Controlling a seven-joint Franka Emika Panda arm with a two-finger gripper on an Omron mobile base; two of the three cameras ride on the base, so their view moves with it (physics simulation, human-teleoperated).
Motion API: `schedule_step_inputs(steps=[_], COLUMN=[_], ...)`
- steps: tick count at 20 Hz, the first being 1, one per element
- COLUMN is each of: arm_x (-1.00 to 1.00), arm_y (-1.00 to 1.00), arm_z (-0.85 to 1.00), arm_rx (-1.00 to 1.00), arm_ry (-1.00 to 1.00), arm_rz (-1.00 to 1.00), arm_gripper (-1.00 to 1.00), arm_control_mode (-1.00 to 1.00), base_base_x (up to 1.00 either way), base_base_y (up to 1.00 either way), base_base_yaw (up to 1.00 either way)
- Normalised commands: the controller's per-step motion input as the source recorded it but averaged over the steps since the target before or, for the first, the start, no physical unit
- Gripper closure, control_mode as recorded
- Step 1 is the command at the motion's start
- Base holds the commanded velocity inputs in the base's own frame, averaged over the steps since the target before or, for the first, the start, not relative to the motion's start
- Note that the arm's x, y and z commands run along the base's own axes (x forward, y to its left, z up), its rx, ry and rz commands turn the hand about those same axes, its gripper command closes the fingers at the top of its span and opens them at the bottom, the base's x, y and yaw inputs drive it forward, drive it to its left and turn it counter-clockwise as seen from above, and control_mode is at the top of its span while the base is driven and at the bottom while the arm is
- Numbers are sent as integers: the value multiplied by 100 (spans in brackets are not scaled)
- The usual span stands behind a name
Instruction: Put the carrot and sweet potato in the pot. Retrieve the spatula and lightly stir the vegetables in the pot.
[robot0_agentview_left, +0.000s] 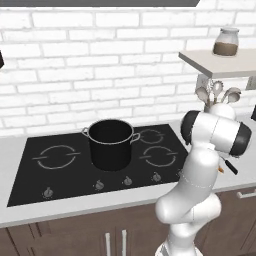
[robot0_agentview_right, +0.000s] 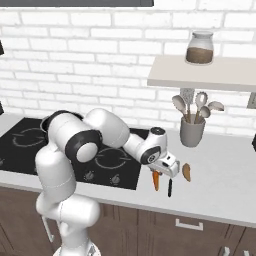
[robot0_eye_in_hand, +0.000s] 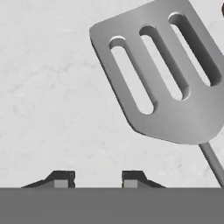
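Grey slotted flat-metal spatula (robot0_eye_in_hand: 168, 74) lay beyond the claw (robot0_eye_in_hand: 98, 178), whose dark tips stood narrowly parted, gripping nothing visible.

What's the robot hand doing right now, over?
Gripper low over the counter, by the carrot; grip unclear. Sweet potato and spatula lie on the counter. Pot waits on the stove. Nothing blocking.

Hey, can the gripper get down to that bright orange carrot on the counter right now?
Probably yes: the gripper hangs low right beside the small bright orange tapered carrot, with bare grey counter around it and nothing covering it.
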Motion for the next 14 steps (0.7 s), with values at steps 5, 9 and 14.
schedule_step_inputs(steps=[5,9,14], arm_x=[-28,-30,-54], arm_y=[0,0,32], arm_z=[14,49,99], arm_rx=[0,0,0], arm_ry=[-1,-7,-16], arm_rz=[0,2,8], arm_gripper=[100,100,100], arm_control_mode=[-100,-100,-100], base_base_x=[0,0,0], base_base_y=[0,0,0], base_base_yaw=[0,0,0])
